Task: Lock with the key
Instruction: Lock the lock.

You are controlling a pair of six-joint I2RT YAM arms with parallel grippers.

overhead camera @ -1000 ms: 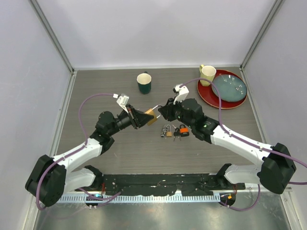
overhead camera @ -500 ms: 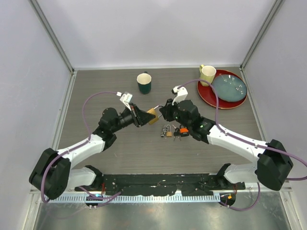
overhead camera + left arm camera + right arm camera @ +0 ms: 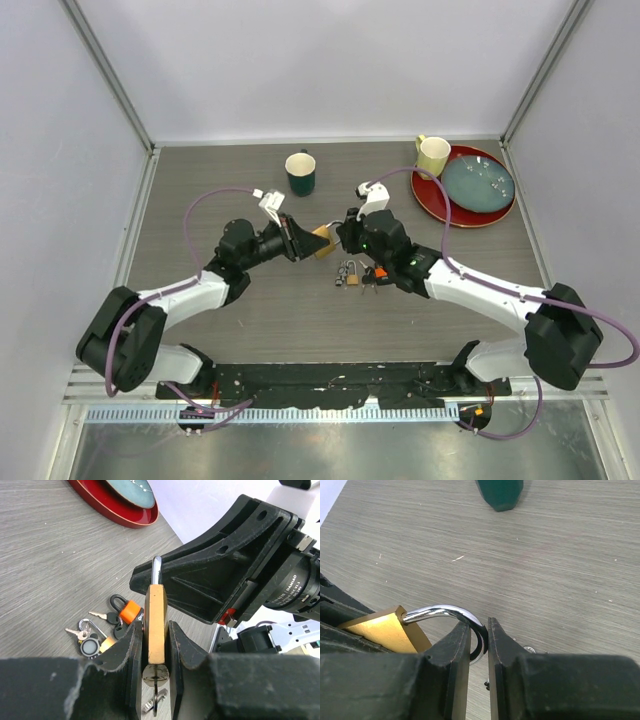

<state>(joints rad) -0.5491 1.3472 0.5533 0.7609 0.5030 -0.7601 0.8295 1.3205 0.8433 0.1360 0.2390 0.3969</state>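
A brass padlock (image 3: 322, 240) with a silver shackle hangs in the air between my two grippers. My left gripper (image 3: 303, 241) is shut on the brass body (image 3: 156, 617), edge-on between its fingers. A key (image 3: 156, 700) sticks out of the keyhole at the bottom of the body. My right gripper (image 3: 340, 233) faces it from the right. In the right wrist view its jaws (image 3: 479, 632) are shut on the free, curved end of the shackle (image 3: 445, 612). The brass body (image 3: 382, 630) shows at the lower left there.
Several small padlocks with keys (image 3: 348, 272), one orange (image 3: 382, 272), lie on the table just below the grippers and show in the left wrist view (image 3: 131, 612). A green mug (image 3: 300, 172) stands behind. A yellow mug (image 3: 433, 155) and a teal plate (image 3: 478, 182) on a red plate (image 3: 432, 202) are at the back right.
Both arms have come down slightly with the padlock. The left gripper has carried it slightly right. The right gripper has kept its hold on the shackle.
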